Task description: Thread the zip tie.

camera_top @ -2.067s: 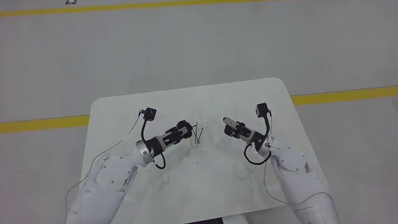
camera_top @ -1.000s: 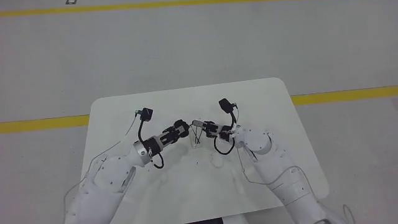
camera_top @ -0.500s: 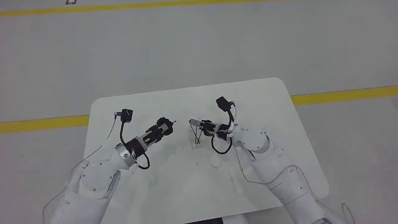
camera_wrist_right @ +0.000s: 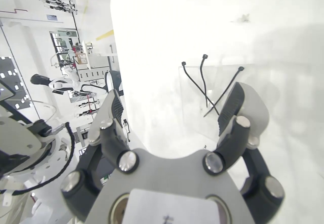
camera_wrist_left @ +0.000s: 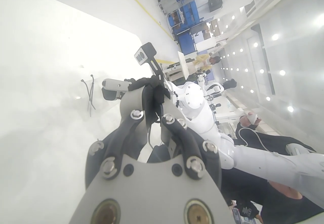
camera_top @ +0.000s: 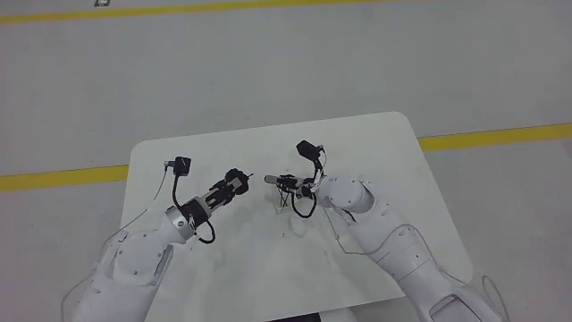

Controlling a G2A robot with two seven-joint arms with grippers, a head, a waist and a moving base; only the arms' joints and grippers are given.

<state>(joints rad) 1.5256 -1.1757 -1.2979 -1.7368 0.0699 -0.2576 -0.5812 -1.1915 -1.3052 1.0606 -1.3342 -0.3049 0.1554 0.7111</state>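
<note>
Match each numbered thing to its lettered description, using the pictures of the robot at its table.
1 zip ties
2 right hand
3 left hand
4 table

A open, close by the ties
B white, with rounded corners
C black, crossed on a clear sheet
D farther from the ties, off to their left

Pairs: 1-C, 2-A, 3-D, 4-B
</note>
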